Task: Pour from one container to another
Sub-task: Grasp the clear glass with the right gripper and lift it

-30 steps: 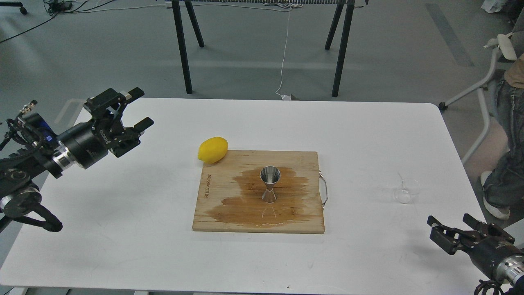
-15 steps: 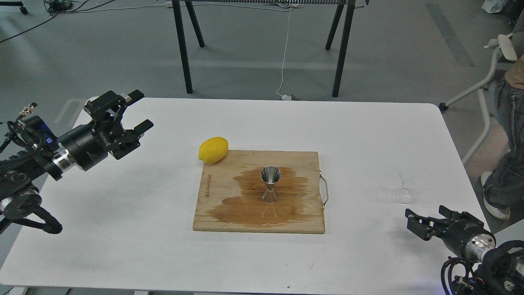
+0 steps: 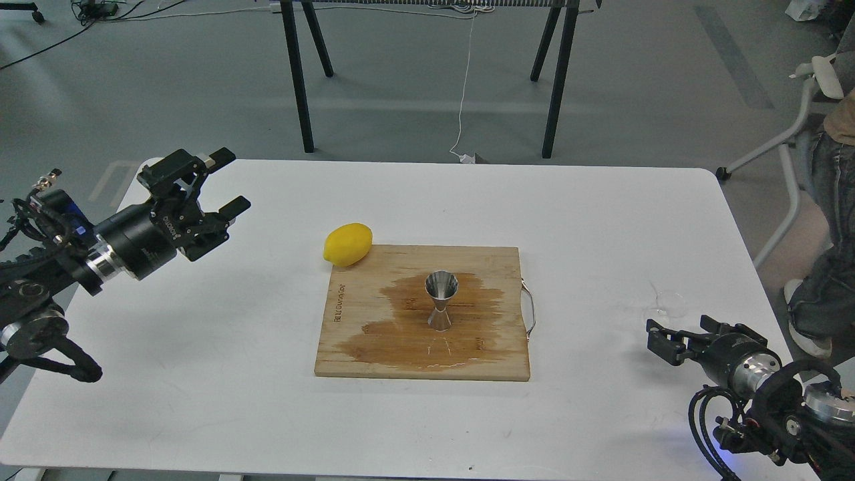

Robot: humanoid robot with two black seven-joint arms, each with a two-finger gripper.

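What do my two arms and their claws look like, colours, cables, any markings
Both arms are black with silver metal rings at the wrists. The left claw has two blocky black fingers on a cylindrical body with small white lettering; a blue tag and loose black wires sit further back. The right claw is black too, trailed by looped black cables and a faint blue light.

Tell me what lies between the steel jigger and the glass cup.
In the head view, from the jigger rightward: wet cutting board, its metal handle, then bare white table up to the glass cup.
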